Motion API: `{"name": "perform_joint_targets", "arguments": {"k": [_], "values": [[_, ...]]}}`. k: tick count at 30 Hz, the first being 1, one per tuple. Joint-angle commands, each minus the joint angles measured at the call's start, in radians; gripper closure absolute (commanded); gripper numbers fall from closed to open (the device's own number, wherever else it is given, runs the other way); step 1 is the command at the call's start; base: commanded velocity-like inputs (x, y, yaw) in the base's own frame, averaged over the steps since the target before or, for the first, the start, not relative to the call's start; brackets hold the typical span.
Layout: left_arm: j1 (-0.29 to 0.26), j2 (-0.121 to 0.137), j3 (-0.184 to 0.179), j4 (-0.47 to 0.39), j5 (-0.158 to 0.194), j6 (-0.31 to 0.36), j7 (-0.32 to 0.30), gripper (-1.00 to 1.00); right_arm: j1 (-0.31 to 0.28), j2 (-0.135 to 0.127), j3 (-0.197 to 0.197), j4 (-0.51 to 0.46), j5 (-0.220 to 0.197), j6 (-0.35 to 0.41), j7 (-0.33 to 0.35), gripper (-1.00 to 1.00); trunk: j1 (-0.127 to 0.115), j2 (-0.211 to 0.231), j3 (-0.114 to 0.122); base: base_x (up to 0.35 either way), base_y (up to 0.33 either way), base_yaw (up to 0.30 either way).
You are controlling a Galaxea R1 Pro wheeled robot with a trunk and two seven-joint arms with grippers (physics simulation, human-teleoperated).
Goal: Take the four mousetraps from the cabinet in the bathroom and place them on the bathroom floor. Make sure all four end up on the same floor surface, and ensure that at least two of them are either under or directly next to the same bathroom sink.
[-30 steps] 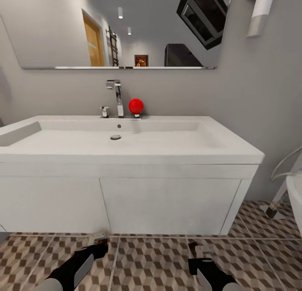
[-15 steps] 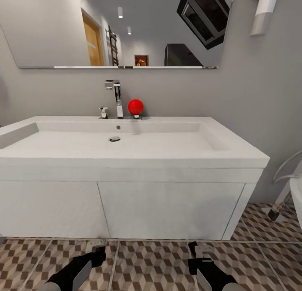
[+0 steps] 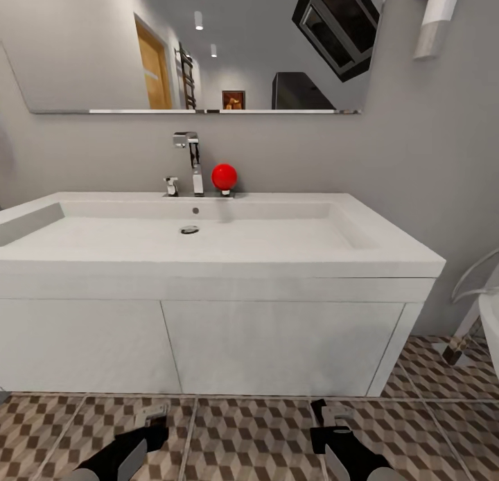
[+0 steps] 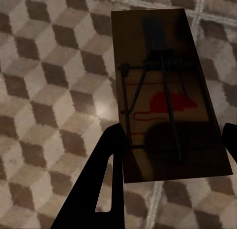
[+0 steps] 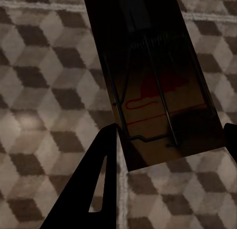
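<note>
The white trough sink (image 3: pixel 277 258) on its white vanity faces me, above the cube-pattern bathroom floor (image 3: pixel 253 439). Low in front of the vanity, my left gripper (image 3: pixel 156 425) is shut on a mousetrap (image 3: pixel 154 409). The left wrist view shows that brown board (image 4: pixel 163 95) with wire spring and red mouse print, clamped between the fingers (image 4: pixel 106 174) above the tiles. My right gripper (image 3: pixel 323 425) is shut on another mousetrap (image 3: pixel 337 415), seen held over the floor in the right wrist view (image 5: pixel 153 80). The cabinet is in view.
A chrome tap (image 3: pixel 188 155) and a red ball (image 3: pixel 224 176) stand at the back of the sink, under a wide mirror (image 3: pixel 173 51). A white tub edge (image 3: pixel 488 328) and a hose are at the right. The vanity front blocks the way ahead.
The view closed in a little on the vanity a second ago, then held still. My left gripper has sunk lower toward the floor with its mousetrap. The right gripper has stayed put.
</note>
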Motion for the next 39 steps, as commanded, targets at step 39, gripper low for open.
{"name": "perform_joint_targets", "arguments": {"k": [39], "values": [[0.0,-0.005,-0.016,-0.024,-0.001,0.0,0.011,1.0,0.0,0.001,-0.006,-0.003,0.01,0.012,-0.004,1.0,0.009,-0.005,-0.078,0.0,0.0,0.0]]}}
